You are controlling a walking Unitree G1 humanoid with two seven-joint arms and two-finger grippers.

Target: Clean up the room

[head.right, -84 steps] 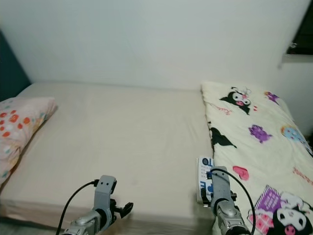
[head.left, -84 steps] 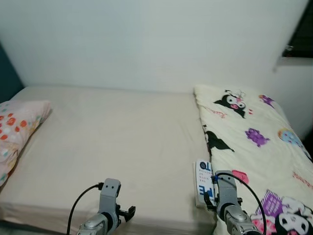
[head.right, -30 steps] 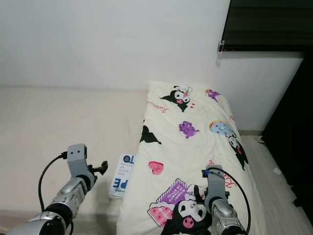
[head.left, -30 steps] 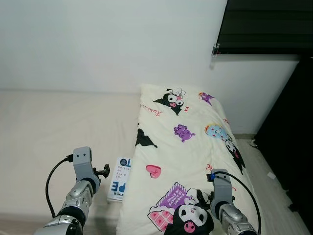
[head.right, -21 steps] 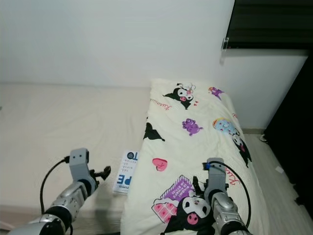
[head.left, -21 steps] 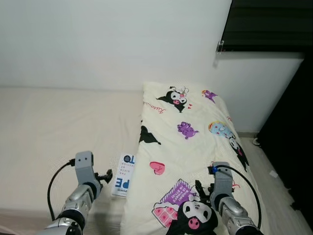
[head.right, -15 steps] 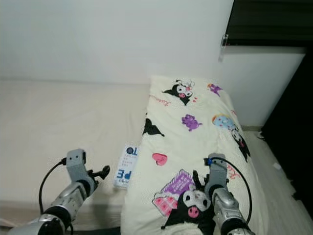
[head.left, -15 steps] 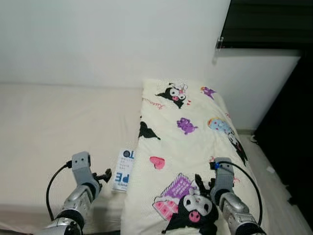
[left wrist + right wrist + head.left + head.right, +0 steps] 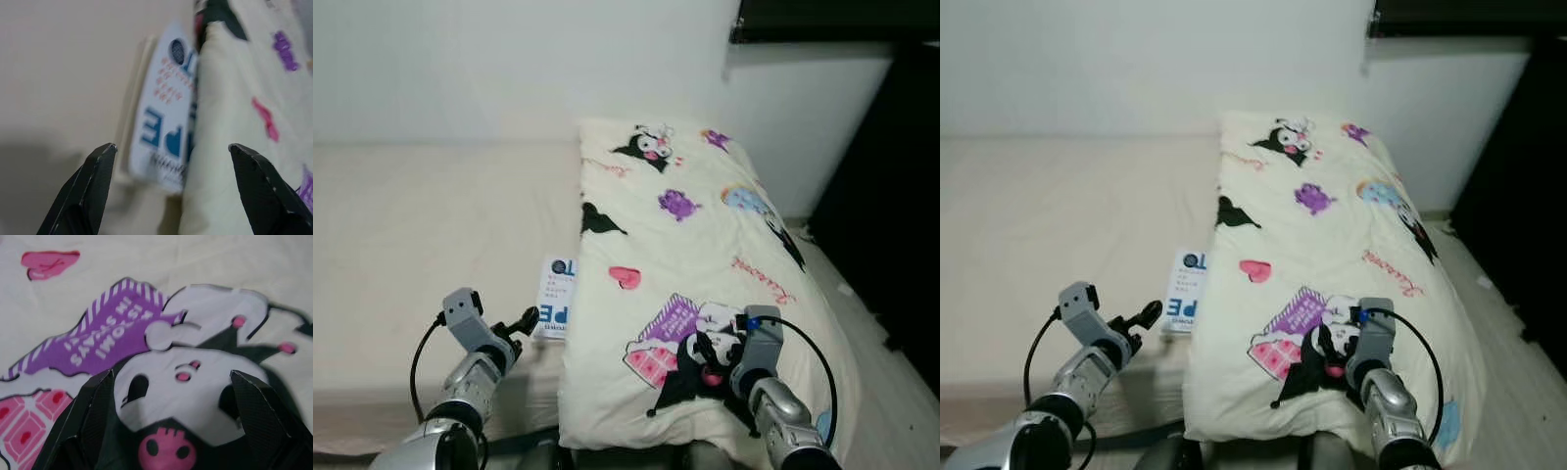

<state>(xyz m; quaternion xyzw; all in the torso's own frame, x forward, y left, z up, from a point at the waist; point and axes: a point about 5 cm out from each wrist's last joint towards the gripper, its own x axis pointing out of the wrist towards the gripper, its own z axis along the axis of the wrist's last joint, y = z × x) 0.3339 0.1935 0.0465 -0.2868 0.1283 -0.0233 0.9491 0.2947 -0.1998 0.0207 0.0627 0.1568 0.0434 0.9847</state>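
A cream blanket (image 9: 685,245) printed with cartoon figures lies folded along the right part of the bed. A white booklet (image 9: 556,299) with blue letters sticks out from under its left edge. My left gripper (image 9: 1144,318) hovers low over the sheet just short of the booklet (image 9: 166,127), open with nothing between its fingers. My right gripper (image 9: 171,374) is open over the black and white cartoon print at the blanket's near end, close above the cloth.
The beige mattress (image 9: 411,215) stretches to the left, with a white wall (image 9: 509,69) behind it. A dark piece of furniture (image 9: 901,196) stands at the right, past a strip of pale floor (image 9: 857,313). The bed's near edge lies just before me.
The camera has turned right and tipped down, so the blanket's near end now lies before me. My right gripper has come over the black cartoon print. The left has moved right, up to the booklet.
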